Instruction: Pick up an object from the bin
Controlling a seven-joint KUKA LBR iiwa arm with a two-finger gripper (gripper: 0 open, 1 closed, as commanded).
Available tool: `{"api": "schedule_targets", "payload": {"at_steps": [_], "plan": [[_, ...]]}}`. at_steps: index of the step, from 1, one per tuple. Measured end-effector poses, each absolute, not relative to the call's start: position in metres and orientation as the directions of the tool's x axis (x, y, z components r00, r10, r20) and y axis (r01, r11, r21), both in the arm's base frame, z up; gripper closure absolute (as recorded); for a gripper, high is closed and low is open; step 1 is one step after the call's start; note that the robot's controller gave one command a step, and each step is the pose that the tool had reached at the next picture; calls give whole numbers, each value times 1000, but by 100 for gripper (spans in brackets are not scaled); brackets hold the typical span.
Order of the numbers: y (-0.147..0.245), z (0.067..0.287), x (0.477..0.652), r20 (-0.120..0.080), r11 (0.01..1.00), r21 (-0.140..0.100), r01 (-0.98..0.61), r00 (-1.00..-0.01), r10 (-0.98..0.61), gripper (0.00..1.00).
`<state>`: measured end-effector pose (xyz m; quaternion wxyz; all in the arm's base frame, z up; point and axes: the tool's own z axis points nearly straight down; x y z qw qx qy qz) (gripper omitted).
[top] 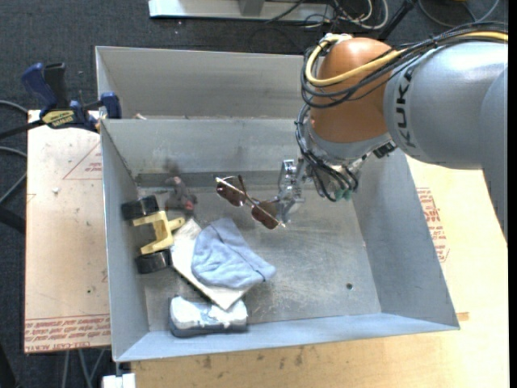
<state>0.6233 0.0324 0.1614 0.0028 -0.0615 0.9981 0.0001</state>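
My gripper [284, 208] hangs below the orange-domed wrist, over the middle of the bin near the back wall. Its fingers are shut on the right end of a pair of sunglasses [246, 202] with brown lenses and a thin frame. The sunglasses slant from upper left down to the fingertips. Just below and to the left lies a crumpled light-blue cloth [228, 259].
A yellow toy with black wheels [153, 233] lies by the left wall. A small brownish thing [179, 191] sits near the back left. A white and grey packet [207, 315] lies at the front left, and a white flat piece [184, 253] pokes out under the cloth.
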Motion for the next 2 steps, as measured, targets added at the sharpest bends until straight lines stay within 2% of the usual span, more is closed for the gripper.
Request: {"api": "schedule_targets", "payload": {"at_steps": [1,2], "plan": [[28,208,617,4,991,2,-133,-991,-133,100],[27,230,617,-1,991,0,-134,-991,-134,100]]}}
